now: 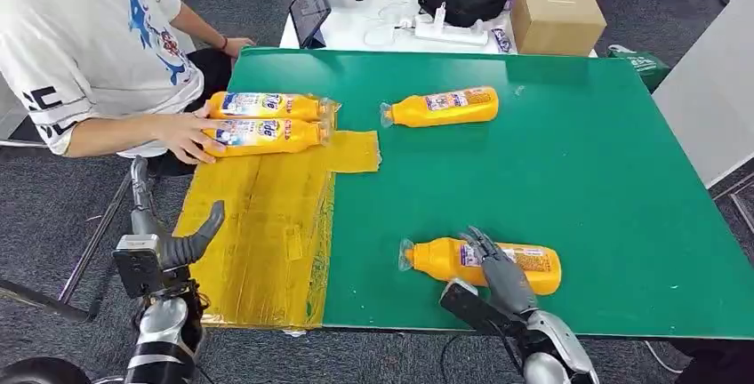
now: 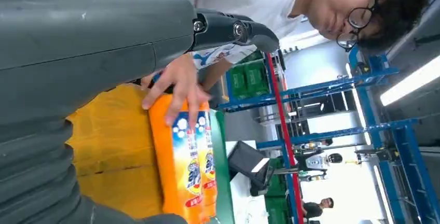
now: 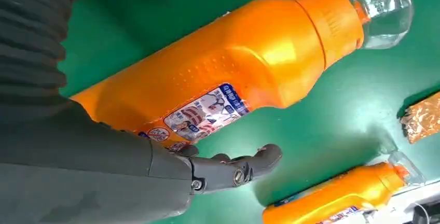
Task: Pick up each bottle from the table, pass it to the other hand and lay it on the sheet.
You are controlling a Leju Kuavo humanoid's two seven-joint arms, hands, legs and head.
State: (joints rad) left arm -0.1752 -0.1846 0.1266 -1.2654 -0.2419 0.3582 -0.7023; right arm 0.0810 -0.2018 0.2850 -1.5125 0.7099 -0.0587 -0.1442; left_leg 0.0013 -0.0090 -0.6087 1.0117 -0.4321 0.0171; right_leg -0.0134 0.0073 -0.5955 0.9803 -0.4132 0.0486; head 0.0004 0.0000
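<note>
Four orange bottles are lying on the green table (image 1: 578,135): two on the yellow sheet (image 1: 258,224) under a person's hand (image 1: 187,135), one mid-table (image 1: 440,107), one near the front edge (image 1: 445,260). The right hand (image 1: 498,264) is resting over the near bottle, fingers spread, not gripping. The left hand (image 1: 182,246) is hovering unclenched, holding nothing, beside the sheet.

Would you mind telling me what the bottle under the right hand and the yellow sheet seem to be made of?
The bottle looks like glossy orange plastic, with bright highlights, a clear cap and a printed label. The yellow sheet seems thin plastic film or taped paper, judging by its creases and sheen.
</note>
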